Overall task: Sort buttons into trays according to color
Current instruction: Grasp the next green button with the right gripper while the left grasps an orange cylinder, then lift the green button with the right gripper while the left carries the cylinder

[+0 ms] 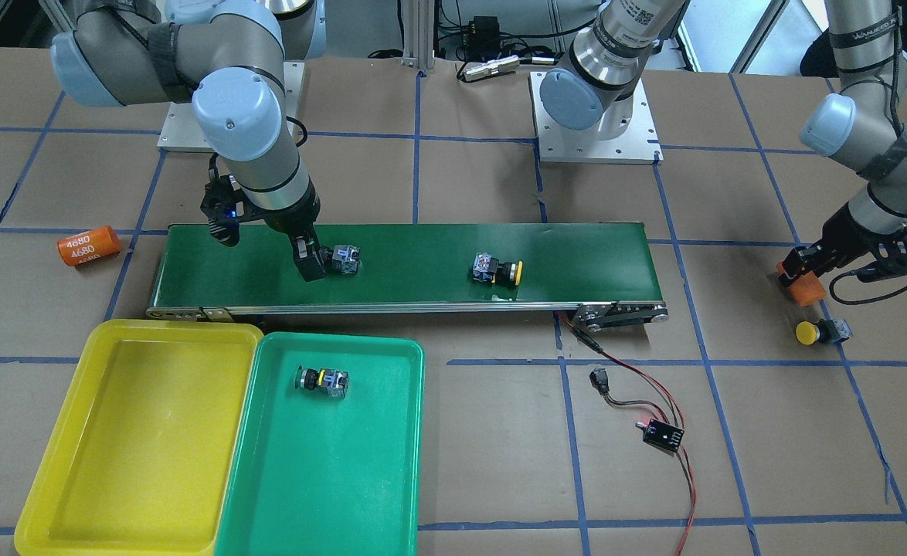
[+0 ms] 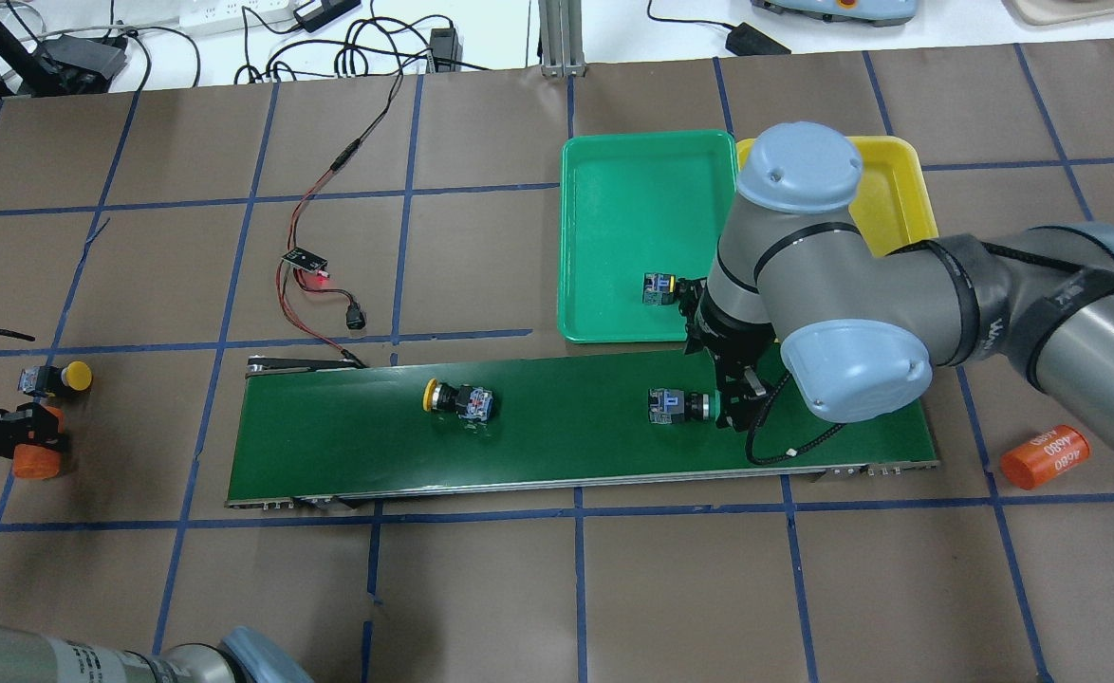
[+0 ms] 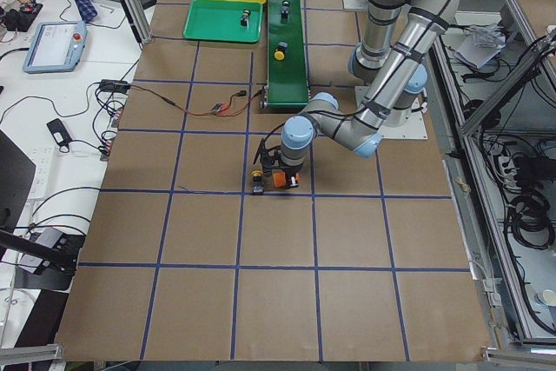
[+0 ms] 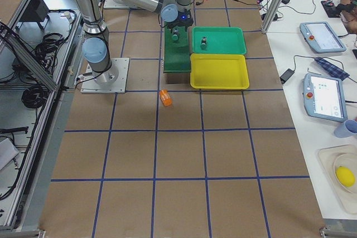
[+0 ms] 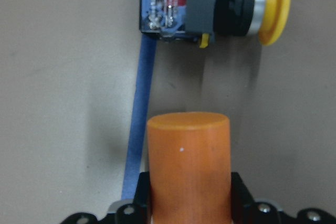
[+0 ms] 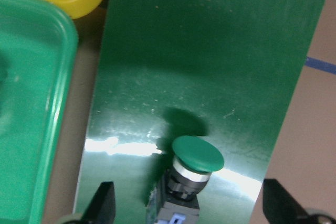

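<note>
A green button lies on its side on the belt. My right gripper is still above it and open, its fingers wide apart on either side of the green button. A yellow button lies further along the belt. Another button rests in the green tray; its cap colour is unclear. The yellow tray beside it holds nothing. A second yellow button lies on the table by my left gripper, which is shut on an orange cylinder.
The dark-green conveyor belt runs across the table middle. A second orange cylinder lies past its end near the trays. A small control board with red and black wires sits in front of the belt, near its other end.
</note>
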You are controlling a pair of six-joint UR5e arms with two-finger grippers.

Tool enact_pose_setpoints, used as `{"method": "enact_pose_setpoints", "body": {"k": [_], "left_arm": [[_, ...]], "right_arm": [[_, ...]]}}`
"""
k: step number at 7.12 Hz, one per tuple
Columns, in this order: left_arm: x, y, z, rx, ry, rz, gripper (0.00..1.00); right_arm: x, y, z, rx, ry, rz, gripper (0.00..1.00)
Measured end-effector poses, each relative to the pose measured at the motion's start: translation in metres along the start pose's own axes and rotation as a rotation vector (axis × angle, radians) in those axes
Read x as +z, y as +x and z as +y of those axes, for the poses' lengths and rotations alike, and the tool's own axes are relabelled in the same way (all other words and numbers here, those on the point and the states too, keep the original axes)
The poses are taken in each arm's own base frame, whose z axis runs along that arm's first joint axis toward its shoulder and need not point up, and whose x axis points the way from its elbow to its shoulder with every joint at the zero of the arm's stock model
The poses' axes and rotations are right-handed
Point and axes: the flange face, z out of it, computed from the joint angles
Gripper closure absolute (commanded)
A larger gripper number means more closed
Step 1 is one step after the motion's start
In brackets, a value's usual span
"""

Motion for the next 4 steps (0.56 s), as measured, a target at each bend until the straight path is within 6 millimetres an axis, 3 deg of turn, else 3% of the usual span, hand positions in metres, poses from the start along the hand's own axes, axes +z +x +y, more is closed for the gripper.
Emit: {"method": "enact_pose_setpoints", "body": {"k": [2,4], "left_arm": [[-0.019,0.052,-0.008,-0.124,-0.022,0.011,1.0],[-0.047,0.121,-0.01,-0.239,-0.014,0.006,1.0]], "right_arm": [[0.009,0.006,0.0,0.007,-0.003,0.007,0.0],[0.01,0.003,0.0,0.006,-0.002,-0.009,0.0]]}}
